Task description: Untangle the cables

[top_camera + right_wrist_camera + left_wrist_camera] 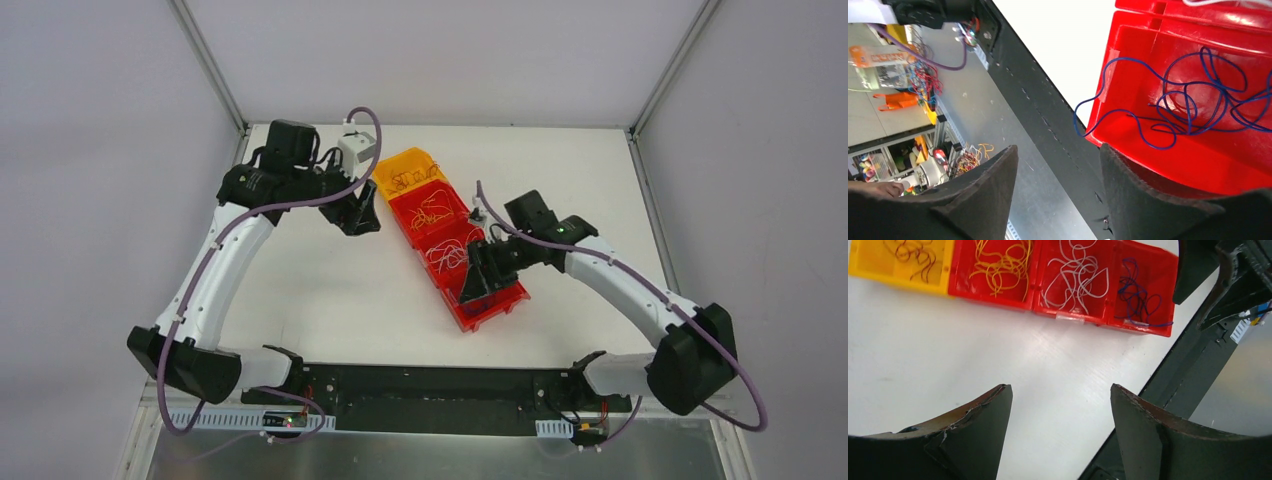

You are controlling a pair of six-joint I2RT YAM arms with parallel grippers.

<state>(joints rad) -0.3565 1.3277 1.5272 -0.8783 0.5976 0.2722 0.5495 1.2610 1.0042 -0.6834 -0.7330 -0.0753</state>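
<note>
The cables lie sorted in a diagonal row of bins. The yellow bin holds dark red wires. Three red bins hold orange-yellow wires, white wires and dark blue wires, which also show in the right wrist view. One blue loop hangs over that bin's rim. My left gripper is open and empty above bare table, left of the bins. My right gripper is open and empty, over the near edge of the blue-wire bin.
The white table ends at a black base rail along the near edge. The right arm shows in the left wrist view's top right corner. Metal frame posts stand at the back corners.
</note>
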